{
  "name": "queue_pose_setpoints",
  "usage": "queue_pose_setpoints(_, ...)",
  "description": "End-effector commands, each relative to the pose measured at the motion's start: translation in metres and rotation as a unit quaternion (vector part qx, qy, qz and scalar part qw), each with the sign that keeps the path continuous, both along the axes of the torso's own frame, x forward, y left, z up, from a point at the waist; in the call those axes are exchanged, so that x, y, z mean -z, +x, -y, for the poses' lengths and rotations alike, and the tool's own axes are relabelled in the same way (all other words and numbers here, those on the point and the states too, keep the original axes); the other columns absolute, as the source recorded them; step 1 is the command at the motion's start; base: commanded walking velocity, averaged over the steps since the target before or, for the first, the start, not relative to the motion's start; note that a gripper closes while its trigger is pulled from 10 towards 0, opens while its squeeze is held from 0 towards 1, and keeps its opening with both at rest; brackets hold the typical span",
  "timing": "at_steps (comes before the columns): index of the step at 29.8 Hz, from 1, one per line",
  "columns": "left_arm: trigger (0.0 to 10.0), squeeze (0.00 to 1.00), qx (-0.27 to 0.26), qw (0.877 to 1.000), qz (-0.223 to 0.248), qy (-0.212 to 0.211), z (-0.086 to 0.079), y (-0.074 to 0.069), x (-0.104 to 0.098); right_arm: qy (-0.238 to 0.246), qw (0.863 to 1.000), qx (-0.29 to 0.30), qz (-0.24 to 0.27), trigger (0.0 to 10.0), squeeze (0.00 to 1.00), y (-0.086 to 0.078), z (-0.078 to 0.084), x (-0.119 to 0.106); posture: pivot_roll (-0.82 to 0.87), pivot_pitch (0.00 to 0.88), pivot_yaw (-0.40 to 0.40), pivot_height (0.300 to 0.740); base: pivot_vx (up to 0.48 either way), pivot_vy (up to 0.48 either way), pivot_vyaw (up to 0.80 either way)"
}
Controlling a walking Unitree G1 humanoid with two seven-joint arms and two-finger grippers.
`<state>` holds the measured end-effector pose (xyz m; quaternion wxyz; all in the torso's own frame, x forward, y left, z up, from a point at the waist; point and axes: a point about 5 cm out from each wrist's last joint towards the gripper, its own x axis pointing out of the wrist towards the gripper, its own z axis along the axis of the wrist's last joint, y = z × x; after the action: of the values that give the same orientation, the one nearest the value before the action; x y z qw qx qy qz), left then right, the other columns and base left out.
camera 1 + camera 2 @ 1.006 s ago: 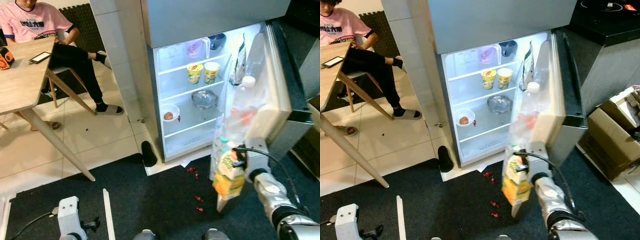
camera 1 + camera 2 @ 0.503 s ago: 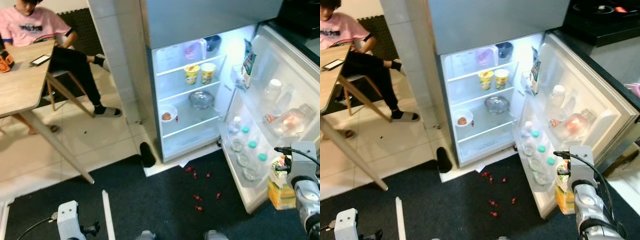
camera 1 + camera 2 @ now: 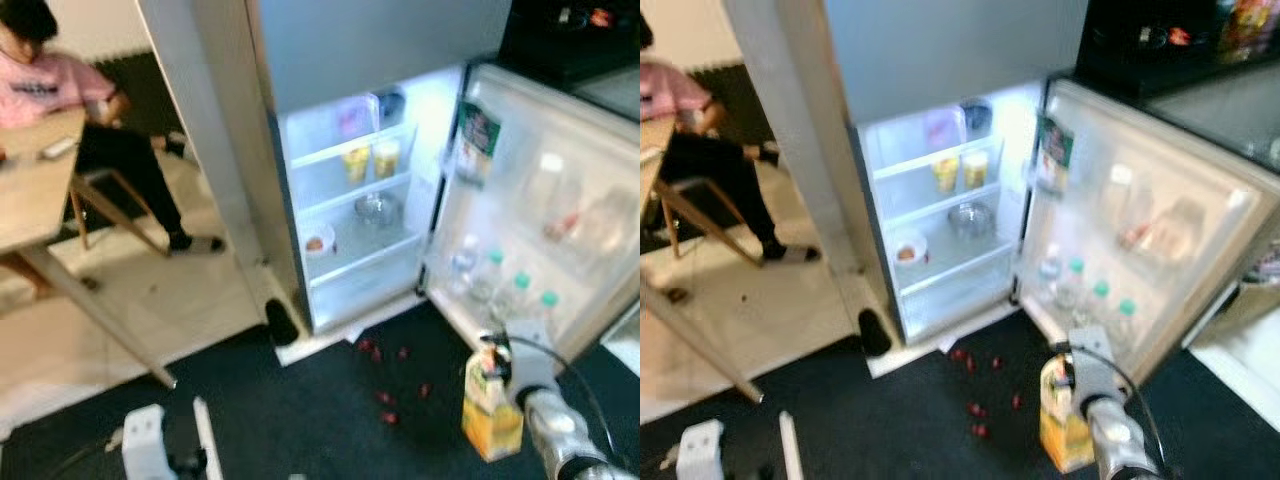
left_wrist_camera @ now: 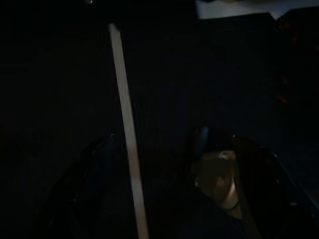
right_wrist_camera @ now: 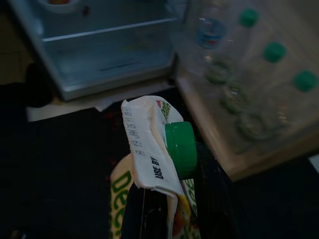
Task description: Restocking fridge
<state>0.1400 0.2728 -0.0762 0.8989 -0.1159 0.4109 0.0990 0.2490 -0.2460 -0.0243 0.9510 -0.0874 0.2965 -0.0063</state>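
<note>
1. While the head views are blurred, the fridge (image 3: 350,60) stands at 12 o'clock with its lower section lit and its door (image 3: 600,130) swung wide toward 2 o'clock.
2. Table (image 3: 30,190) at 10 o'clock, w/ a seated person (image 3: 60,90) behind it.
3. Door shelves hold bottles (image 3: 495,285) w/ green caps low down, more items above; too blurred to name.
4. Carton (image 3: 490,405) at 4 o'clock, low over the dark mat (image 3: 300,410), just outside the door's bottom shelf; not yet in the fridge.
5. Right gripper (image 5: 172,199): fingers clamped on the carton's top, either side of the gable, beside the green cap (image 5: 180,149).
6. Left gripper (image 4: 169,189): idle at 7 o'clock; wrist view too dark, can't tell its state.
7. Red bits (image 3: 385,395) scattered on the mat at 6 o'clock.
8. Risks, my guess: the top-only grip may let the carton swing or slip; carton could knock the bottles; stepping on the bits could upset footing.
</note>
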Motion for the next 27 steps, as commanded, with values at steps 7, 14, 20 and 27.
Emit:
queue_pose_setpoints(7,10.0,0.0,-0.003,1.0,-0.004,0.004,0.002,0.001,0.001,0.127,0.983,-0.13,-0.005,10.0,0.0,0.002,-0.037,0.002,-0.07,0.066,0.021,0.74,0.0,0.0,0.0)
queue_pose_setpoints(14,10.0,0.0,-0.001,1.0,-0.015,-0.001,0.006,0.003,0.002,0.19,0.963,-0.191,-0.021,10.0,0.0,-0.003,-0.06,0.006,-0.07,0.068,0.014,0.74,0.0,0.0,0.0)
queue_pose_setpoints(20,10.0,0.0,0.004,1.0,-0.02,-0.011,0.011,0.003,0.004,0.216,0.949,-0.229,-0.011,10.0,0.0,0.004,-0.077,0.0,-0.08,0.067,0.014,0.74,0.0,-0.372,0.0)
queue_pose_setpoints(27,10.0,0.0,-0.008,1.0,-0.028,-0.003,0.013,-0.001,0.007,0.144,0.961,-0.232,-0.046,10.0,0.0,-0.003,-0.077,0.01,-0.07,0.073,0.016,0.74,0.0,-0.234,0.0)
